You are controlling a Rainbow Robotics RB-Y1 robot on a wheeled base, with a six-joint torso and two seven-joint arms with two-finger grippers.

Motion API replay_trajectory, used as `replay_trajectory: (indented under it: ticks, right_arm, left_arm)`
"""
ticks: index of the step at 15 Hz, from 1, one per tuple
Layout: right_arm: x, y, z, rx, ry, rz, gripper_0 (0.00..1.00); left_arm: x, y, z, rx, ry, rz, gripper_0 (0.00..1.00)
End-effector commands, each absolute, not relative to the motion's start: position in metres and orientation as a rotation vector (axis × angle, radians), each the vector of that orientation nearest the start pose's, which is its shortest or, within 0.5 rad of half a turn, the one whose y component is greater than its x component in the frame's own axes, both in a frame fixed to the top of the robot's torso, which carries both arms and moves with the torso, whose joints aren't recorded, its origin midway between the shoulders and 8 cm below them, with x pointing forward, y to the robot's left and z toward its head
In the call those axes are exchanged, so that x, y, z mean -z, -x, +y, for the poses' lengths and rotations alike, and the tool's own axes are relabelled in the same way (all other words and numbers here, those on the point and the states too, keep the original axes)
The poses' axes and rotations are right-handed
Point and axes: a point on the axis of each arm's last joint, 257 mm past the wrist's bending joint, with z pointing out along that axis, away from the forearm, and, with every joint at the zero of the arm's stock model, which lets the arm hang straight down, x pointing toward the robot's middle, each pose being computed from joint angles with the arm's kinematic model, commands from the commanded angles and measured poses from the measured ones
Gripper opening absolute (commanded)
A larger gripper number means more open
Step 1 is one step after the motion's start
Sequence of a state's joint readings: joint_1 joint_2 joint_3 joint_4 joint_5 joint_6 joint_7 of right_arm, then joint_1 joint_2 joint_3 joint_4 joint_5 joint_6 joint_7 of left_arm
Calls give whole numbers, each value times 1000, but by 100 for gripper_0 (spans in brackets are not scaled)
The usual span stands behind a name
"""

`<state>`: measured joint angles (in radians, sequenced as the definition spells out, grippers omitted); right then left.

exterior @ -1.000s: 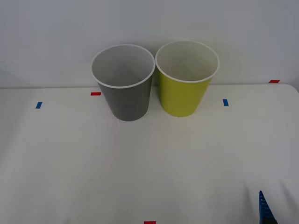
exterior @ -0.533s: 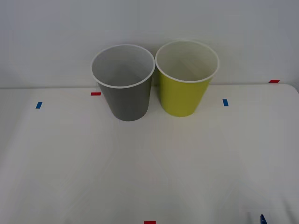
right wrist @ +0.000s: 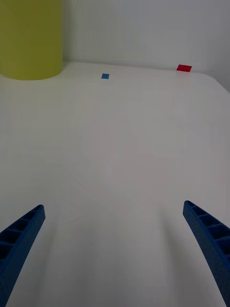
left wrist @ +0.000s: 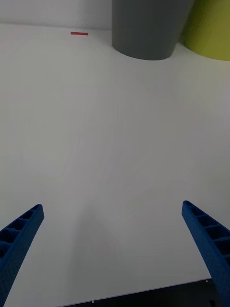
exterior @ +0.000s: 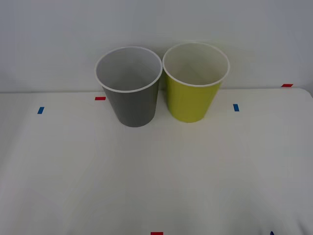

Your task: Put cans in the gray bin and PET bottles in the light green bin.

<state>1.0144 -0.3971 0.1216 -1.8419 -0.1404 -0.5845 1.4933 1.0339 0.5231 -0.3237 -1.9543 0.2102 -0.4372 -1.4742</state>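
Both grippers' fingers, left (left wrist: 115, 259) and right (right wrist: 115, 254), spread wide, empty, well short of gray bin (exterior: 129, 85) and light green bin (exterior: 194, 82).

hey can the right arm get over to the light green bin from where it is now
Probably yes. The right gripper hangs open over bare table, and the light green bin stands upright ahead with nothing between them. The gray bin sits on its far side, out of the path.

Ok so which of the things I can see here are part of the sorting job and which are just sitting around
Part of the job:
gray bin
light green bin
left gripper, open above the table
right gripper, open above the table

Just lying about:
red tape marks
blue tape marks
white table
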Motion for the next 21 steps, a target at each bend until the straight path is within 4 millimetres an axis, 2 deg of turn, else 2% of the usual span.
replay_trajectory:
  ticks: [1,21]
  right_arm:
    - [317,-203,-327,80,34,1735,100]
    - [318,-205,-327,80,10,1736,100]
  left_arm:
    - [336,-187,246,193,-59,1883,100]
    - [336,-187,246,193,-59,1883,100]
